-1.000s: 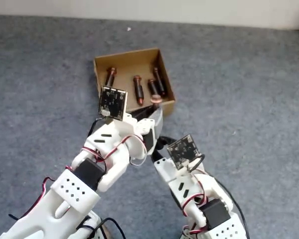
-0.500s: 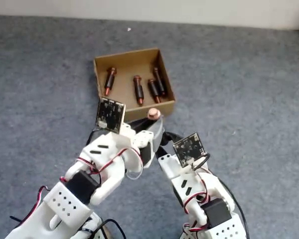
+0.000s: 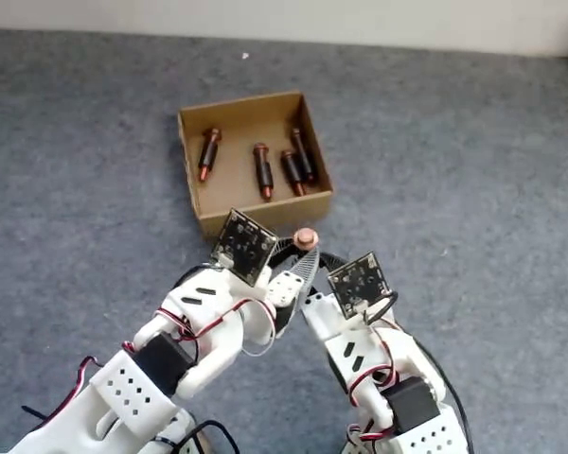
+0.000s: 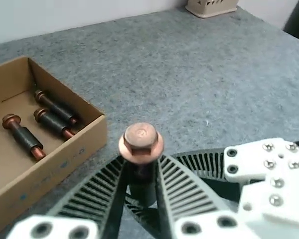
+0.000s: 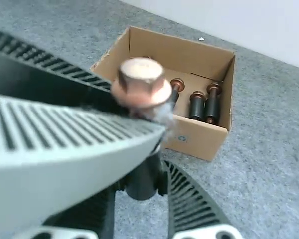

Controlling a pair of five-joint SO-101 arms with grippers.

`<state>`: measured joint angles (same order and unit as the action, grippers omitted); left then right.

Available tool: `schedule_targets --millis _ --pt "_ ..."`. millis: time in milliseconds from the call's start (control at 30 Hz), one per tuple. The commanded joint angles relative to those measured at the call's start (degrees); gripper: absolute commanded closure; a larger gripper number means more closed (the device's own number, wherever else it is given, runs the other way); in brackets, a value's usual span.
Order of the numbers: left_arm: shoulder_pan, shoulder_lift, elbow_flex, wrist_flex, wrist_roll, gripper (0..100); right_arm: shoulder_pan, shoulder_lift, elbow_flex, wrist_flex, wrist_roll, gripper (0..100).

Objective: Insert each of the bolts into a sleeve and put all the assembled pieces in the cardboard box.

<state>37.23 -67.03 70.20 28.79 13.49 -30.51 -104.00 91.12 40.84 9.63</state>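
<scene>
With our left gripper [image 4: 141, 167] clenched on the copper-headed bolt [image 4: 141, 142] and our right gripper [image 5: 142, 193] clamped on the black tubular sleeve [image 5: 144, 179], just outside the brown cardboard box [image 3: 265, 210] at its five o'clock, we risk jamming or dropping them through a skewed push.

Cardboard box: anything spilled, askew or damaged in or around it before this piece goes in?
Nothing stands out. The cardboard box looks intact; four assembled pieces lie inside, none over the rim. The fifth bolt stands upright just short of it, in the left gripper, its sleeve in the right gripper.
</scene>
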Motion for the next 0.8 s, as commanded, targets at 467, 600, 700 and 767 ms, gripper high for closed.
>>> schedule_targets --millis 467,600,700,767 --pt "-1.6 -1.5 -0.2 3.2 -1.8 82 1.1 -1.3 -0.6 -2.2 0.4 99.4" --pt "-3.3 -1.5 -4.0 7.6 -1.8 82 1.1 -1.3 -0.6 -2.2 0.4 99.4" --pt "-5.9 -1.5 -7.5 11.4 -1.8 82 1.1 -1.3 -0.6 -2.2 0.4 99.4" --pt "-7.5 -1.6 -9.2 13.5 -1.8 82 1.1 -1.3 -0.6 -2.2 0.4 99.4"
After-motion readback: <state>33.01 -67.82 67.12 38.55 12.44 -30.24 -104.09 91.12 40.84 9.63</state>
